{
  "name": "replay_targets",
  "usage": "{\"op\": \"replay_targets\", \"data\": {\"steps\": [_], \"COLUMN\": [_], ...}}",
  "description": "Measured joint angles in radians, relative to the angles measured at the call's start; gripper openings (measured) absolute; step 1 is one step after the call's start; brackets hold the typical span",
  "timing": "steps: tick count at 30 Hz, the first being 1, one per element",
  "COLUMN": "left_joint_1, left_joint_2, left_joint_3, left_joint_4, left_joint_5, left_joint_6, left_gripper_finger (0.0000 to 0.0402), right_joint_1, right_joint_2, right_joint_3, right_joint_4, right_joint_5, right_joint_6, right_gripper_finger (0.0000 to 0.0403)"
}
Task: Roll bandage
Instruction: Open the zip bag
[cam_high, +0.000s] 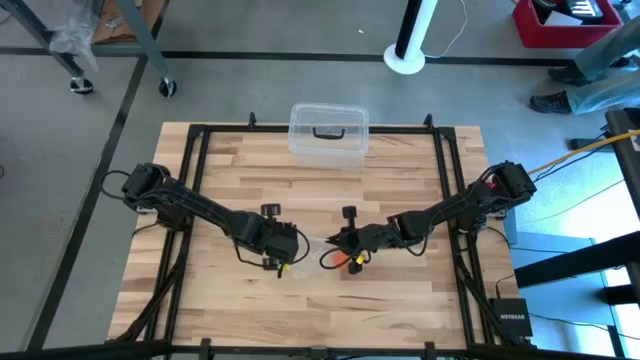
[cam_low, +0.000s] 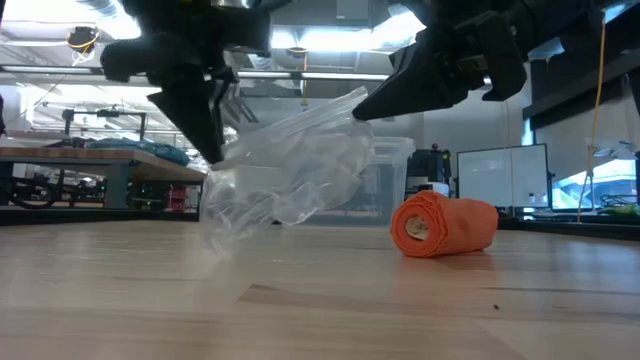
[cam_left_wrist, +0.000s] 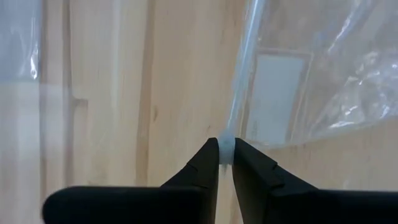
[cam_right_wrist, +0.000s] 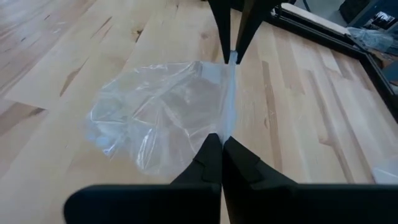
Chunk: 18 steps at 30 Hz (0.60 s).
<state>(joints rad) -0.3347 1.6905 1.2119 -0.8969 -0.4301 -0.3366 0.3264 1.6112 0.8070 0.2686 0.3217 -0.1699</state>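
Observation:
The orange bandage (cam_low: 445, 226) is a small roll lying on its side on the wooden table; it also shows in the high view (cam_high: 356, 263), beside my right gripper. A clear plastic bag (cam_low: 290, 170) hangs stretched between my two grippers near the table's middle. My left gripper (cam_high: 279, 262) is shut on one end of the bag's top edge. My right gripper (cam_high: 345, 246) is shut on the other end. The bag's body (cam_right_wrist: 155, 118) sags below that edge toward the table. My left gripper pinches the bag's thick top edge (cam_left_wrist: 227, 144) between its two fingers, at one end of that edge. The edge runs away from the fingertips toward my right gripper. The bag hangs below the hold. My right gripper pinches the same top edge (cam_right_wrist: 225, 127) between its two fingers, at the opposite end. The edge runs straight from it to my left gripper's fingers (cam_right_wrist: 239, 37) and looks drawn taut. The bag's body hangs slack to one side.
A clear plastic box (cam_high: 328, 132) with a dark handle stands at the table's far edge. A black frame (cam_high: 200, 150) runs round the tabletop. Bare wood (cam_high: 300, 310) lies toward the near edge.

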Motion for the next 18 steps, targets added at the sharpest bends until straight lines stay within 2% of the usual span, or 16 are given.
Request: {"op": "replay_targets", "data": {"steps": [4, 10, 18], "left_joint_1": [0.000, 0.003, 0.008], "left_joint_2": [0.000, 0.002, 0.002], "left_joint_3": [-0.003, 0.001, 0.157], "left_joint_4": [-0.073, -0.044, -0.205], "left_joint_5": [0.004, 0.010, 0.013], "left_joint_6": [-0.008, -0.012, -0.035], "left_gripper_finger": [0.0037, 0.0045, 0.0129], "right_joint_1": [0.001, 0.001, 0.001], "right_joint_2": [-0.001, -0.001, -0.001], "right_joint_3": [0.000, 0.000, 0.000], "right_joint_4": [-0.003, -0.008, -0.019], "right_joint_5": [0.000, 0.000, 0.009], "right_joint_6": [0.000, 0.000, -0.007], "right_gripper_finger": [0.0000, 0.0000, 0.0000]}}
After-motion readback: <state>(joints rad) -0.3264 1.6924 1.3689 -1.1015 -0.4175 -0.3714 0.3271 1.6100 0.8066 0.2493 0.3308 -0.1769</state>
